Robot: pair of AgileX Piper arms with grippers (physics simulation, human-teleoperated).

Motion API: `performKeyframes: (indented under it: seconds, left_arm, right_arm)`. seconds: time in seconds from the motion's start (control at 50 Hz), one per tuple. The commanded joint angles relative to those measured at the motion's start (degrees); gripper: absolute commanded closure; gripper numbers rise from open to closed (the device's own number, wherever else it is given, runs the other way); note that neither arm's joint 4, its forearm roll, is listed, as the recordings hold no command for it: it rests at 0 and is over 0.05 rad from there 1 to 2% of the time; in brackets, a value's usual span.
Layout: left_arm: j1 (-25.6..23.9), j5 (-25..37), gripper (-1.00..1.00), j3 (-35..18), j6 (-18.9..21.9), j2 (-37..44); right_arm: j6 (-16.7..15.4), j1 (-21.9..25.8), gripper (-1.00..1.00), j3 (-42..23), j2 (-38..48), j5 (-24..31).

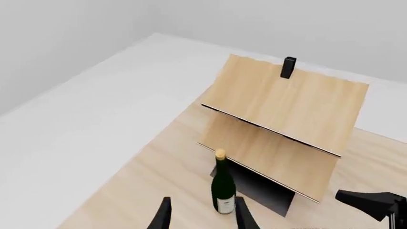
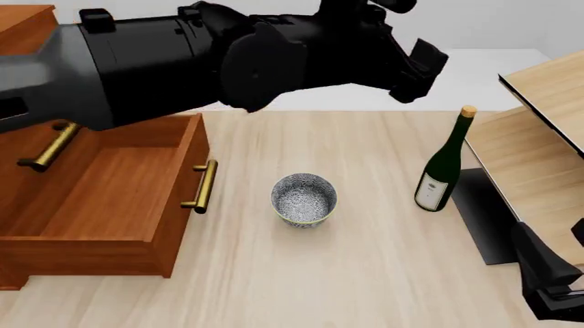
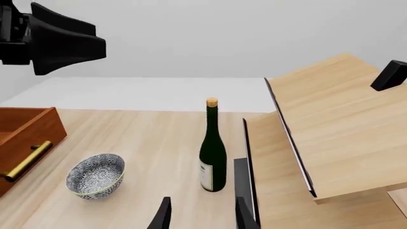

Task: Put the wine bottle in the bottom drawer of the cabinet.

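The bottle (image 2: 444, 166) stands upright on the pale wood table (image 2: 365, 273), just beside the slanted shelf (image 2: 538, 137) on its right and well apart from the bowl (image 2: 304, 199) on its left, with bare tabletop in front of it and between it and the bowl. The drawer (image 2: 100, 198) is pulled out of the cabinet (image 2: 23, 27) at the table's left, its box open on top, its brass handle (image 2: 202, 186) facing the bowl. The bottle is dark green glass, slim and long-necked, with a tan cork and a white label; the bowl is round with a fine blue-and-white pattern; the shelf is light wood in flat tilted boards. The left gripper (image 1: 202, 217) has its jaws parted and holds nothing, the bottle just beyond them. The right gripper (image 3: 202, 214) is likewise parted and empty, low at the table's right.
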Motion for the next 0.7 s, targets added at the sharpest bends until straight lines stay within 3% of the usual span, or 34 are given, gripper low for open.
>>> performKeyframes:
  seconds: [0.02,0.7]
  left_arm:
    - [-1.47,2.62,-1.0,-4.43,0.36,3.65]
    - [-1.86,2.79,-1.0,-8.92,-0.17,11.1]
  right_arm:
    - [0.03,0.2,-1.0,0.01,0.0,0.23]
    - [0.24,0.08,-1.0,0.02,-0.01,1.36]
